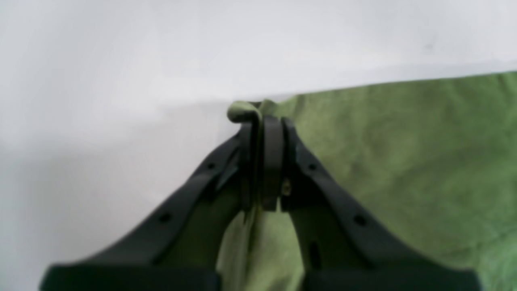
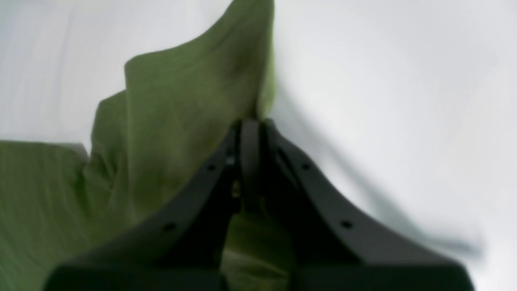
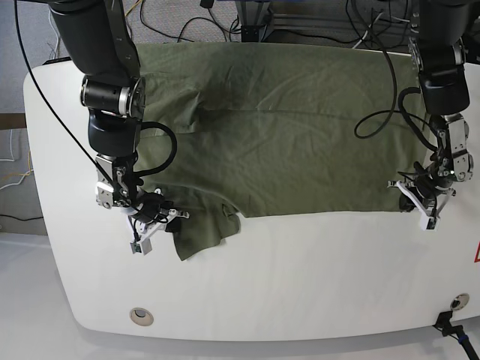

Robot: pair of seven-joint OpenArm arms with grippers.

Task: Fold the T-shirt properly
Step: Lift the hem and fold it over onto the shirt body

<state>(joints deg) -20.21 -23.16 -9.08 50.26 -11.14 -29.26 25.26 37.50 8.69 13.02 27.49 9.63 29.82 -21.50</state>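
The olive-green T-shirt [image 3: 285,135] lies spread on the white table [image 3: 300,285], with its near edge toward the table's middle. My left gripper [image 3: 415,198] is at the shirt's near right corner. In the left wrist view the gripper [image 1: 266,119] is shut on the shirt's edge [image 1: 404,161], and a small curl of fabric sticks out past the tips. My right gripper [image 3: 160,215] is at the near left, by the sleeve flap [image 3: 201,234]. In the right wrist view the gripper [image 2: 251,123] is shut on a raised fold of the shirt [image 2: 173,121].
Cables [image 3: 247,22] and equipment lie behind the table's far edge. A round fitting [image 3: 139,316] sits near the table's front left edge. A black cable [image 3: 379,105] loops over the shirt by the left arm. Bare white table shows in front of the shirt.
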